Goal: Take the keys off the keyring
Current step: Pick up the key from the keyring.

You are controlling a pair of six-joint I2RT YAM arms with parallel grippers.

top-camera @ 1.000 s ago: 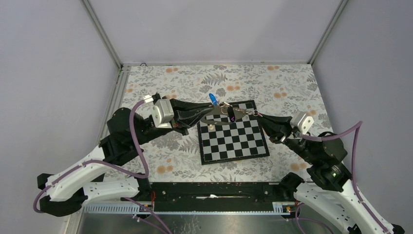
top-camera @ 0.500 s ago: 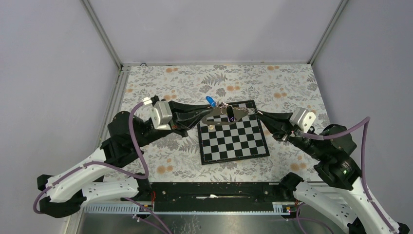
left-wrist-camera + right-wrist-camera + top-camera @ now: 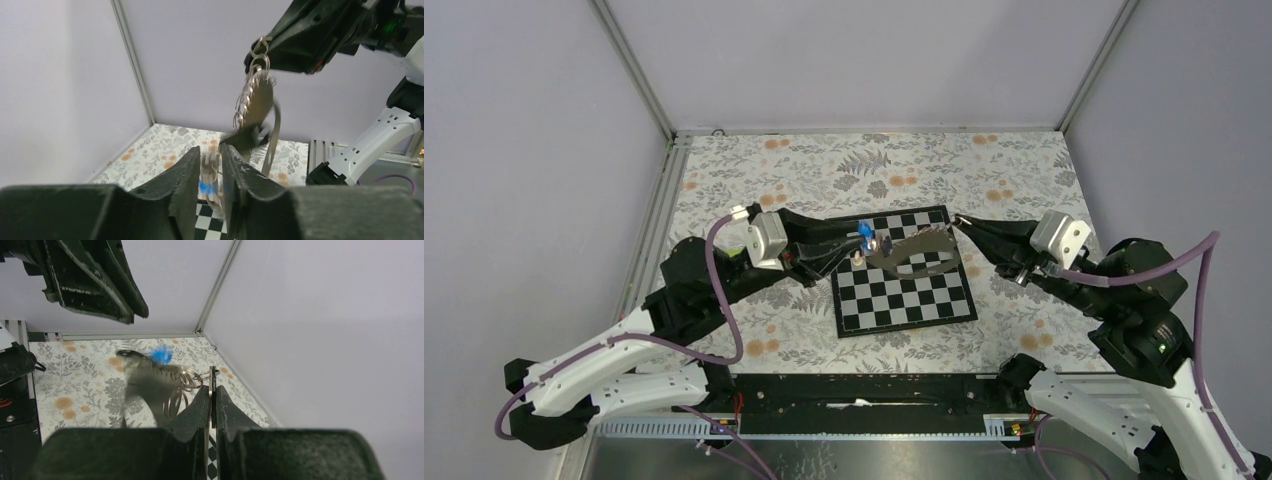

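Above the chessboard (image 3: 904, 295), you are holding the keyring (image 3: 919, 255) aloft. The right claw (image 3: 213, 395) is pinching shut on its metal-ring end, and the left claw (image 3: 210, 157) is standing narrowly parted around the blue carabiner (image 3: 207, 187); whether it is gripping, you cannot tell. Nothing is looking detached, so removal is seemingly all ahead. Motion blur is hiding the keys among the rings.

No text or labels legible — views perhaps too blurred.

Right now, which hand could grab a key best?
Probably left. The right hand is busy pinching the keyring up, while the left hand, slightly open, sits right beside its dangling blue clip.
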